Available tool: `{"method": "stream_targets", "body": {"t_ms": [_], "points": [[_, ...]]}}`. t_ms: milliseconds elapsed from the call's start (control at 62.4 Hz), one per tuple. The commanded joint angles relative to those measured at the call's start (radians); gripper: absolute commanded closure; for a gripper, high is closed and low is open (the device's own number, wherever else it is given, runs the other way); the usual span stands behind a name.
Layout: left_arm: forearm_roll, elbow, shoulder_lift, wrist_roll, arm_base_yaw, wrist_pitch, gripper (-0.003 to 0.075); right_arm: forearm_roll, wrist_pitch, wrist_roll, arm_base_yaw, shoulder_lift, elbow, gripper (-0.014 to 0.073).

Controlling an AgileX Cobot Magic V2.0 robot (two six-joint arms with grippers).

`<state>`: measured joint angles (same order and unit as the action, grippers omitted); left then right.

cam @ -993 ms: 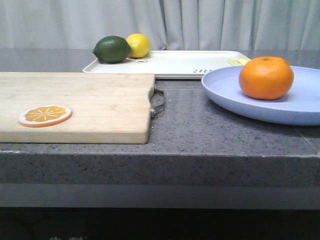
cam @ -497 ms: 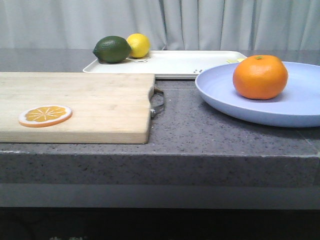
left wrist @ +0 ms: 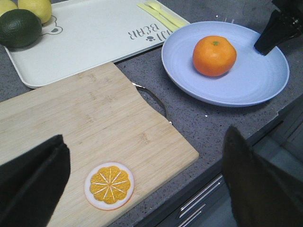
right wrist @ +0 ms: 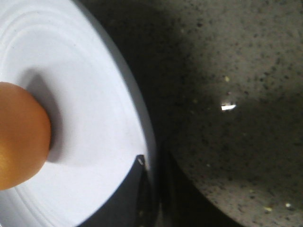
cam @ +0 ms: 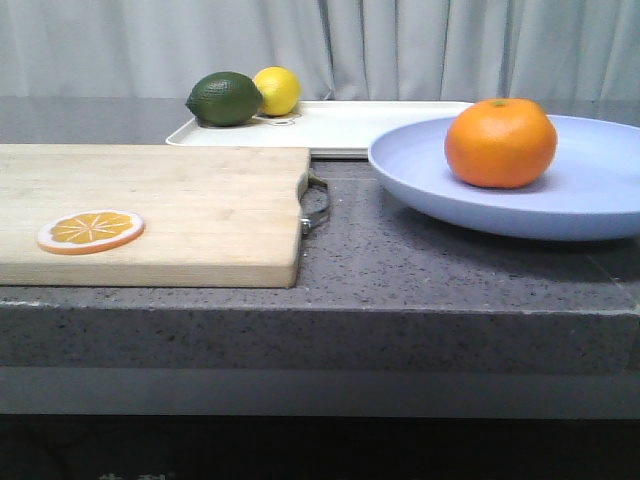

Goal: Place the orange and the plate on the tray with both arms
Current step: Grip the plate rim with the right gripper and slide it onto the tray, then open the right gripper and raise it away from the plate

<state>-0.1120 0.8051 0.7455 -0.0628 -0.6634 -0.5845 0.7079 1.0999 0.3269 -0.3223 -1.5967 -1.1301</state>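
We see the plate (cam: 520, 205) as smooth matt plastic, faint concentric rings inside; the orange (cam: 501, 142) on it has a finely dimpled, semi-matt skin. Beside the plate, the counter (cam: 400, 270) looks like dark speckled stone w/ small glints. The cutting board (cam: 180, 210) is pale wood, visible grain, metal handle. The tray (left wrist: 90, 38) behind the board: smooth cream plastic, slight sheen. Gripper fingers (left wrist: 33, 179) approx. matt black.

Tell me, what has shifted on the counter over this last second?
The plate, with the orange riding on it, slid left and now covers more of the tray. The right pincer grips the plate's rim. The cutting board, orange slice, avocado and lemon stayed put.
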Motion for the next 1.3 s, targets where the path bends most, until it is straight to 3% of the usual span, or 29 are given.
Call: {"method": "stream_targets", "body": {"t_ms": [0, 176, 433, 737, 1057, 1282], "points": [[-0.01, 0.028, -0.004, 0.007, 0.003, 0.08, 0.0101, 0.151, 0.034, 0.009, -0.006, 0.052, -0.033, 0.0662], [-0.01, 0.028, -0.004, 0.007, 0.003, 0.08, 0.0101, 0.221, -0.01, -0.014, 0.014, 0.078, -0.038, 0.0662], [-0.012, 0.028, -0.004, 0.007, 0.003, 0.08, 0.0101, 0.133, -0.07, -0.161, 0.149, 0.018, -0.179, 0.0662], [-0.012, 0.028, -0.004, 0.007, 0.003, 0.08, 0.0101, 0.022, -0.069, -0.376, 0.298, -0.194, -0.559, 0.0662], [-0.012, 0.028, -0.004, 0.007, 0.003, 0.08, 0.0101, -0.11, -0.034, -0.599, 0.349, -0.49, -0.977, 0.0662], [-0.012, 0.028, -0.004, 0.007, 0.003, 0.076, 0.0101, -0.123, 0.001, -0.613, 0.349, -0.639, -1.171, 0.0662]]}}
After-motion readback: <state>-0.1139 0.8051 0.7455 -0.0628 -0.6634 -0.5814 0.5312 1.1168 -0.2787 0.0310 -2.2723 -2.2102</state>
